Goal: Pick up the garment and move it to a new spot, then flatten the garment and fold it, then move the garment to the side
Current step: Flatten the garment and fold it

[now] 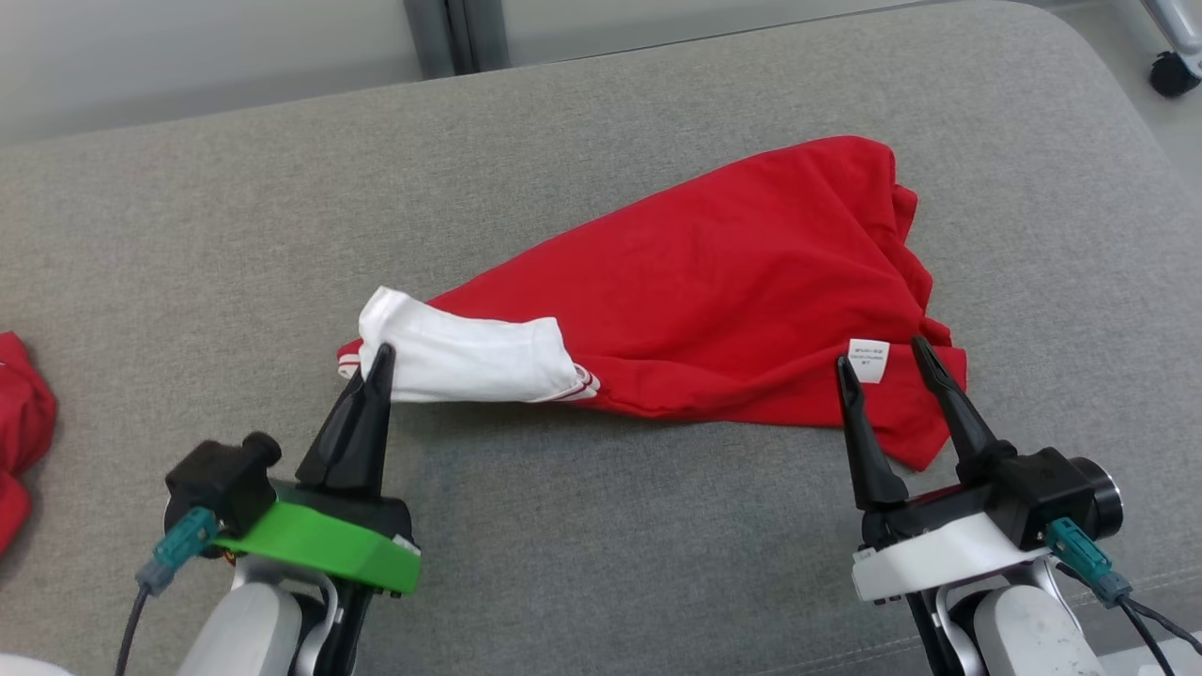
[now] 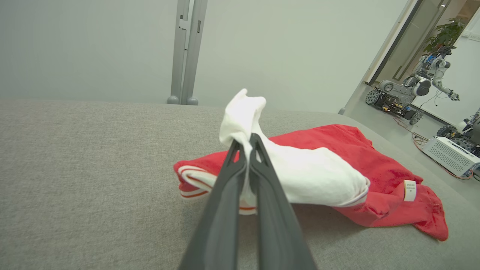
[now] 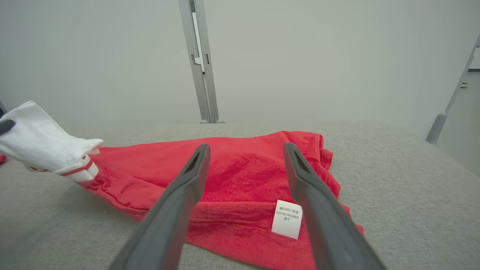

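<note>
A red garment (image 1: 732,272) with a white sleeve (image 1: 470,357) lies crumpled on the grey cushioned surface (image 1: 601,141). My left gripper (image 1: 378,355) is shut on the white sleeve's end, lifting it a little; the left wrist view shows the white cloth (image 2: 243,112) pinched between the fingers. My right gripper (image 1: 883,357) stands open just above the garment's near right corner, its fingers either side of a small white care label (image 1: 868,361). In the right wrist view the label (image 3: 287,219) lies between the open fingers, over the red cloth (image 3: 240,176).
Another red cloth (image 1: 19,422) sits at the left edge of the surface. A grey post (image 1: 460,33) stands behind the surface. A caster wheel (image 1: 1174,73) shows at the far right. Other robots (image 2: 408,90) and a white box (image 2: 452,153) stand on the floor beyond.
</note>
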### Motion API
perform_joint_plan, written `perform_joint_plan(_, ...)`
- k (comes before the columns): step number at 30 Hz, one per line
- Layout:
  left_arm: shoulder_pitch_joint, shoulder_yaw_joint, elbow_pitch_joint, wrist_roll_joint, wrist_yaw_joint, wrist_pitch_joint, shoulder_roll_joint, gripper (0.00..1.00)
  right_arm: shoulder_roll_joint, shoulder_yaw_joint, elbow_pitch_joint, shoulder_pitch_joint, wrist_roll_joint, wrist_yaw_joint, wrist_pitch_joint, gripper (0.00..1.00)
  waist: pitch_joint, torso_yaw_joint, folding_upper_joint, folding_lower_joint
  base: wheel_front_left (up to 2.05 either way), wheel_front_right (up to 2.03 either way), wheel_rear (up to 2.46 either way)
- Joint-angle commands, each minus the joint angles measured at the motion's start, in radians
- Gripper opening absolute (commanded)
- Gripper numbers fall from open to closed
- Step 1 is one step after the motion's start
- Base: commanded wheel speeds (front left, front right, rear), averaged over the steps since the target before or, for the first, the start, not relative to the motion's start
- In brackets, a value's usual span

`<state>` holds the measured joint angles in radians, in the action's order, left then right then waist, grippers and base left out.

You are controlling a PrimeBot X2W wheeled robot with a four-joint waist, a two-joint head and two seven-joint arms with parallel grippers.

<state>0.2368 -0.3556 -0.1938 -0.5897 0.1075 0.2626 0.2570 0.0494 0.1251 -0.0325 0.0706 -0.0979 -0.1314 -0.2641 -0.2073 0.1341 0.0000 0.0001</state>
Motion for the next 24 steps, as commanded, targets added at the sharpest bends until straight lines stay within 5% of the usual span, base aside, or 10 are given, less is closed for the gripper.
perform_joint_plan(1,-0.038,0.022,0.024,0.038,0.009,0.003,-0.009,0.00,0.002,-0.002,0.002,0.005,0.010,0.001,-0.001,1.00,0.000,-0.015,0.0000,-0.0001,0.00,0.00,0.00)
perform_joint_plan(3,-0.084,0.044,0.054,0.081,0.018,0.003,-0.035,0.00,0.002,-0.005,0.003,0.003,0.015,0.001,-0.001,1.00,0.001,-0.026,0.0000,-0.0001,0.00,0.00,0.00)
perform_joint_plan(5,-0.123,0.036,0.062,0.134,0.024,0.002,-0.033,0.55,0.002,-0.006,0.005,-0.002,0.018,0.001,-0.001,1.00,0.003,-0.039,0.0000,-0.0001,0.00,0.00,0.00)
perform_joint_plan(6,-0.132,0.017,0.075,0.159,0.023,0.002,-0.028,0.98,0.002,-0.005,0.005,-0.003,0.018,0.001,-0.001,1.00,0.002,-0.045,0.0000,-0.0001,0.00,0.00,0.00)
perform_joint_plan(24,-0.221,-0.011,0.040,0.238,0.023,0.002,-0.004,1.00,0.002,0.003,0.004,0.018,0.024,0.001,-0.001,1.00,-0.032,-0.091,0.0000,-0.0001,0.00,0.00,0.00)
